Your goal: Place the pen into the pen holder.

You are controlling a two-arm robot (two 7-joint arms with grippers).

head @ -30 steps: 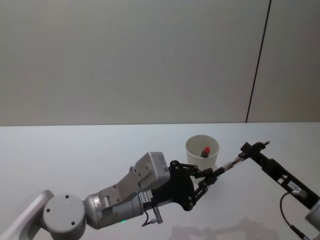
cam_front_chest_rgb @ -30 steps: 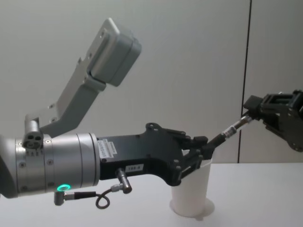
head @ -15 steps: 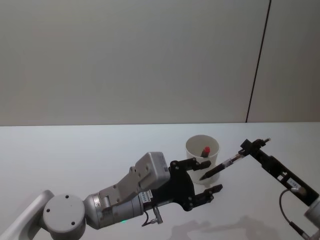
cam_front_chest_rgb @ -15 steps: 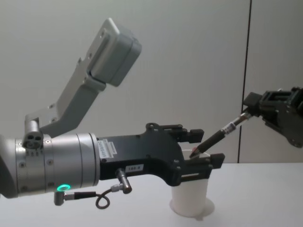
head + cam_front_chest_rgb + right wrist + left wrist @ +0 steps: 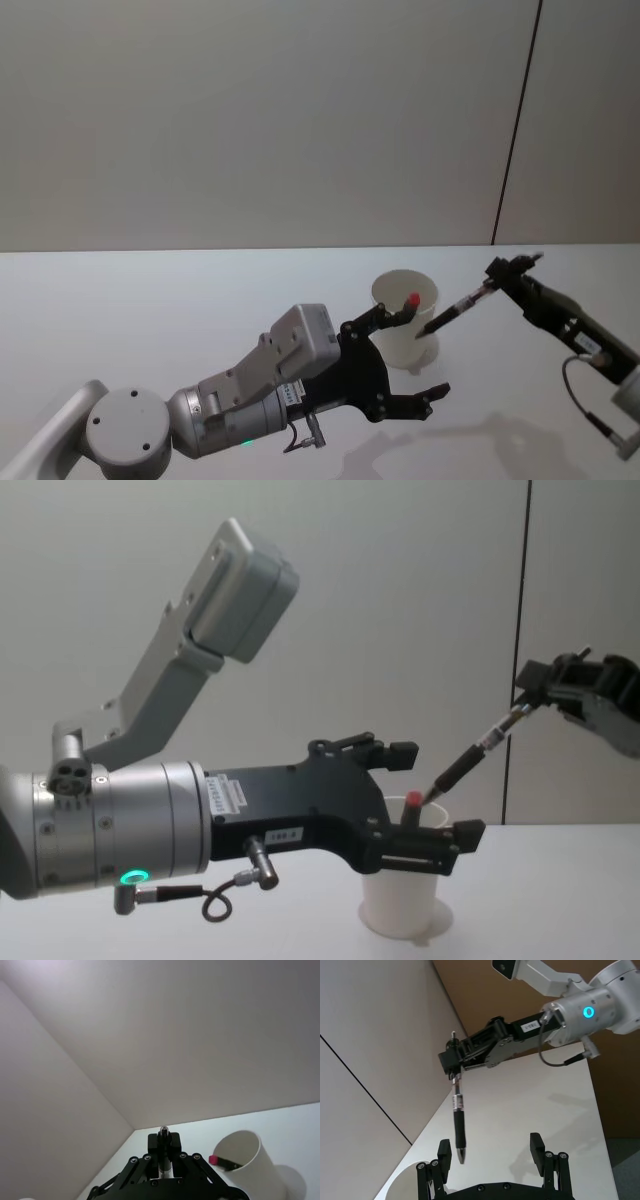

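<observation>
Jaws of the right gripper (image 5: 496, 272) are clamped on the upper end of the black pen (image 5: 458, 307), which slants down with its tip just above the rim of the white paper cup (image 5: 404, 318) on the tabletop (image 5: 150, 310). Beside the cup, the left gripper (image 5: 412, 352) has its jaws spread wide, holding nothing. I judge the pen is about to be inserted: the tip must come over the cup's mouth, clear of the red-tipped pen (image 5: 411, 300) inside, before release.

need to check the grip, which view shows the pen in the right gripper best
The left wrist view: the pen hangs full length from the right gripper, tip clear. Head and chest views show it slanted toward the pen holder. The right wrist view shows just its top end.
</observation>
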